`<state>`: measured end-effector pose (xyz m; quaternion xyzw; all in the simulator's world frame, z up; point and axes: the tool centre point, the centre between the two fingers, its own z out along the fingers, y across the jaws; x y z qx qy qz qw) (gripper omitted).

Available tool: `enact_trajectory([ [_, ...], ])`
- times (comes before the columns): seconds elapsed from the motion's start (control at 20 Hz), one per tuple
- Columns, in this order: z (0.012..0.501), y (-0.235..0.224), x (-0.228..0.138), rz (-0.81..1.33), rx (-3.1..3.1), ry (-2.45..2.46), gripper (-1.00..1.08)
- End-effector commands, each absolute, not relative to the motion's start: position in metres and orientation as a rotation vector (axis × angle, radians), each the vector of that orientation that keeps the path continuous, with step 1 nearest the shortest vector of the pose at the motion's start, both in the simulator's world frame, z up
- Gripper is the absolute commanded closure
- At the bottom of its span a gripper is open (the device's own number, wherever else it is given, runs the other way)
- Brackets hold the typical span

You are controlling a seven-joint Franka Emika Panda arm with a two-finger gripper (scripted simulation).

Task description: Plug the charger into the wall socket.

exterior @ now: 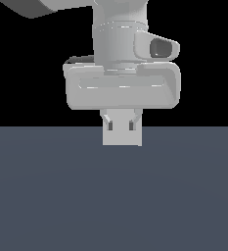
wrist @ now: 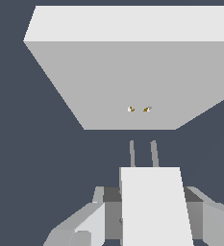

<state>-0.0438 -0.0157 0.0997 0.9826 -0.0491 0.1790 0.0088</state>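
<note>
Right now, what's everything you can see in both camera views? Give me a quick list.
charger: one, white-grey block, held between the pincer fingers, two thin prongs pointing at the socket, not yet in it.
wall socket: one, light-grey panel, just ahead of the prongs in the wrist view, two small dark holes near its lower middle; it shows behind the pincer fingers in the exterior view.
floor: one, dark blue-grey, flat under everything; black background above it.
arm: one, light grey, coming down from the top of the exterior view.
pincer: one, grey, pointing down at the middle of the exterior view, shut on the charger.
</note>
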Motion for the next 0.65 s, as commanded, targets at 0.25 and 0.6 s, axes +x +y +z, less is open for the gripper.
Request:
enact_trajectory([
  [0.25,0.1,-0.019,-0.017,0.56,3.069,-0.153,1.08],
  [0.6,0.1,-0.02,-0.007,0.56,3.069,-0.153,1.08],
])
